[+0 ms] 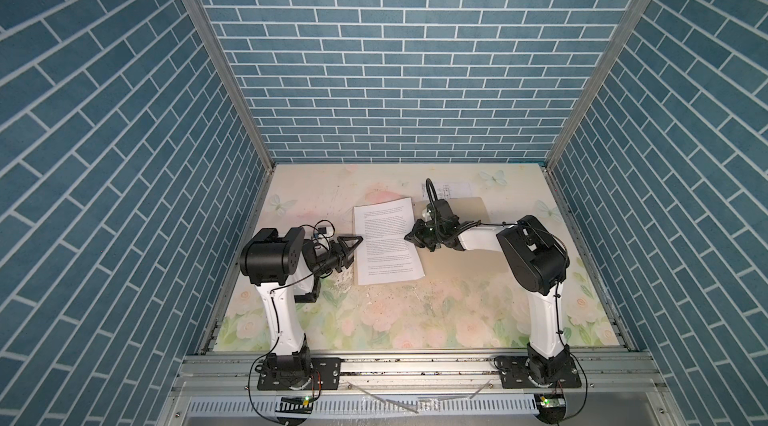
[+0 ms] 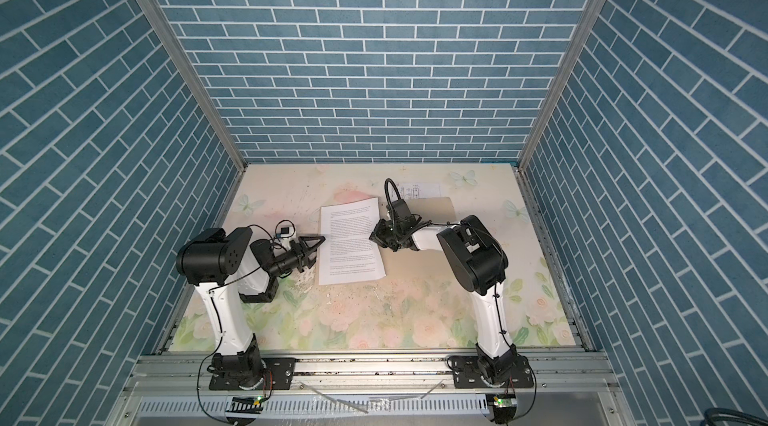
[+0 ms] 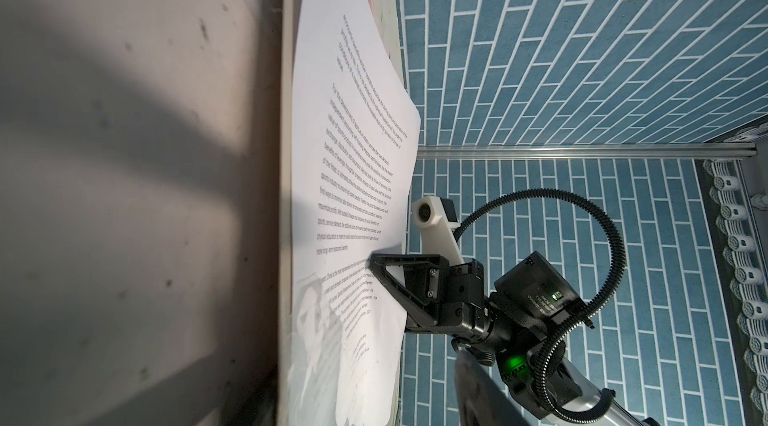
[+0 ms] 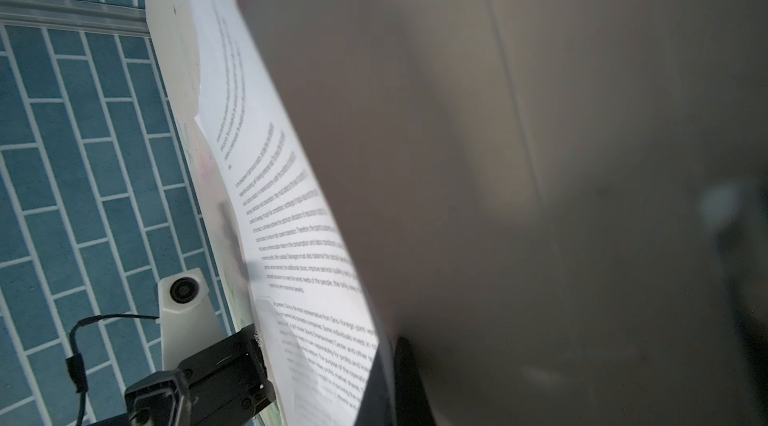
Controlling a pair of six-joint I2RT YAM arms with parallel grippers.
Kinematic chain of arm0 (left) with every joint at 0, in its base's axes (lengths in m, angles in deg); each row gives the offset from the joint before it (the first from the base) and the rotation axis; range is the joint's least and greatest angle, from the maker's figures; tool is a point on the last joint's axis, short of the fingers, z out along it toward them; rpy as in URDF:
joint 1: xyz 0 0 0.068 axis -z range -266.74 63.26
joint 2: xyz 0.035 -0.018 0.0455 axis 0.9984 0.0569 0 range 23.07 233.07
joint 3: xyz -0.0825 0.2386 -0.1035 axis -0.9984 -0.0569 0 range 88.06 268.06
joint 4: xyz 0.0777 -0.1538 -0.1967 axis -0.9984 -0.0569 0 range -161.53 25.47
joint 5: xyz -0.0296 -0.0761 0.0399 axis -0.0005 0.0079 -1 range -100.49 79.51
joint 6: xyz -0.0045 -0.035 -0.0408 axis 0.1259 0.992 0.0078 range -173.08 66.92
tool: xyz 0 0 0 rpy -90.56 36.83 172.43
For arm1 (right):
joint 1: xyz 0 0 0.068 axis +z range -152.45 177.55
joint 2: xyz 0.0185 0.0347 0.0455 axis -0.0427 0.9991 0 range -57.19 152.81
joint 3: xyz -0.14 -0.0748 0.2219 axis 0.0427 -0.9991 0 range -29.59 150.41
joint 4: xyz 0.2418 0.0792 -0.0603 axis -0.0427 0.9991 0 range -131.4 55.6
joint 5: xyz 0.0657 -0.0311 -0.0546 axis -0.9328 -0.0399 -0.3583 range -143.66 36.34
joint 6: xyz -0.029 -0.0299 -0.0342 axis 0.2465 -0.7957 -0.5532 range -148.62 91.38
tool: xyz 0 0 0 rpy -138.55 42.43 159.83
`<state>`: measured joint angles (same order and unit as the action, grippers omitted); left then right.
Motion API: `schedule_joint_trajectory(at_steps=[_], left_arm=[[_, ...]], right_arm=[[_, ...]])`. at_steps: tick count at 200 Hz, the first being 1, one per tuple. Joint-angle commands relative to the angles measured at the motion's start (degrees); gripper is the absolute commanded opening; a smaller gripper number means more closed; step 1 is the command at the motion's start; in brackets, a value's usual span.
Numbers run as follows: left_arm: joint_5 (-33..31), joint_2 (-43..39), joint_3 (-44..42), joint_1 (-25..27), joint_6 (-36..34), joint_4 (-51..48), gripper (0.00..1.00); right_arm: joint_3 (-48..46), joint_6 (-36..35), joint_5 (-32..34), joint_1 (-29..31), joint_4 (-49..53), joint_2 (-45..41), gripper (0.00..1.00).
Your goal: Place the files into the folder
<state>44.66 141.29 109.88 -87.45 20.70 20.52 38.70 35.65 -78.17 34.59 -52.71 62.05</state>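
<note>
Now, text sheet (image 1: 386,245) sits on the open folder's left half, long axis near-to-far, the folder's other half meeting its right edge. Left tool (image 1: 356,252) stands parted at its left edge; right tool (image 1: 409,236) is clenched at the right edge, pinching what, can't tell. Right tool opening next looks likely.

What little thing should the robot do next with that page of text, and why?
Probably the right gripper should let go of the text sheet, leaving it on the folder. It looks shut on the sheet's right edge, which curves upward in the left wrist view, and the sheet already lies on the folder's left half. The open left gripper sits at the sheet's left edge.
</note>
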Motion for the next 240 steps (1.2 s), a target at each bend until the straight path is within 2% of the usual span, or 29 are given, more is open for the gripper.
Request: schedule_joint_trajectory(at_steps=[1,48,62,82,111,121,143,187,203,222,240], left_arm=[[-1.01,2.37,-1.43,0.47,-1.47,-4.55,0.63],[-1.64,1.44,-1.43,0.32,-1.21,-5.62,0.64],[-2.19,0.22,-1.37,0.36,-2.23,-8.14,0.64],[-2.96,-2.7,-1.19,0.36,-4.95,-13.92,0.64],[-5.13,-8.76,-0.78,0.36,-10.3,-26.28,0.65],[-6.01,-11.07,-0.53,0.36,-14.18,-30.74,0.67],[-8.77,-16.34,0.83,0.36,-20.07,-43.24,0.73],[-14.93,-25.83,4.86,0.45,-30.11,-65.36,0.88],[-18.08,-29.1,7.17,0.77,-34.07,-73.4,0.98],[-23.31,-32.47,10.95,2.98,-39.88,-83.63,1.0],[-27.33,-33.57,14.53,6.26,-43.17,-89.26,1.0]], right_arm=[[-1.84,1.35,-0.27,0.49,-0.04,-1.53,0.05],[-1.4,-2.45,2.52,0.5,2.67,-4.12,0.17],[-1.49,-3.65,3.24,0.5,3.17,-5.01,0.23],[-1.56,-4.85,3.68,0.49,3.24,-5.92,0.28],[-1.62,-5.39,3.85,0.41,2.27,-6.45,0.28],[-1.67,-5.63,4.03,0.4,2.23,-6.55,0.3],[-1.14,-6.68,5.39,0.32,5.03,-7.01,0.4],[-1.99,-7.46,7.49,-0.47,7.63,-8.56,0.44],[-2.45,-8.32,8.93,-0.56,8.23,-9.65,0.46],[-1.94,-10.5,9.26,-0.56,10.18,-10.55,0.47],[-2.47,-12.42,9.43,-0.56,10.78,-11.11,0.47]])
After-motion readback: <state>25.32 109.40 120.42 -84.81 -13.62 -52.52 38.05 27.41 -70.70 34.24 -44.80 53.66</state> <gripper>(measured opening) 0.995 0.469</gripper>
